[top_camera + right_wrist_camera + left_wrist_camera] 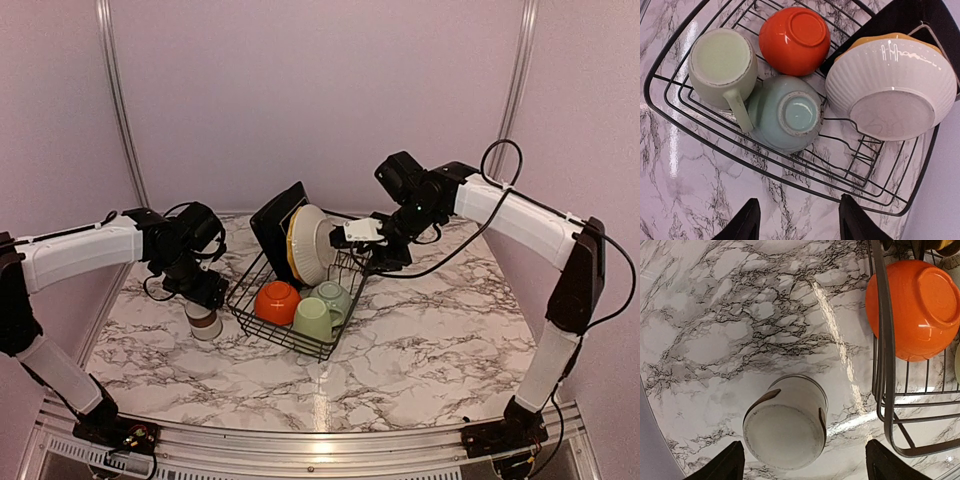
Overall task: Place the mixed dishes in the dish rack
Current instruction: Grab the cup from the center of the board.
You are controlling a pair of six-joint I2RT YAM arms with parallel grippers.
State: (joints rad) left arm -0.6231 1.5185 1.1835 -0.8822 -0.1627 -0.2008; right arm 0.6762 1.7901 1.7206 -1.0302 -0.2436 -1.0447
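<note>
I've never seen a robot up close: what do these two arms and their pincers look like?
The left arm and right arm each have white tube-shaped segments joined by chunky black joints, on black bases. Thin black cables loop alongside both. The left gripper and right gripper end in plain black tapered fingers.

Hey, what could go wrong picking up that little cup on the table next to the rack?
1. The cup stands upside down close to the dish rack; one finger of the open left gripper hangs over the rack's corner wire and may catch on it going down.
2. A jolt to the rack might tip the white bowl, which stands on edge.
</note>
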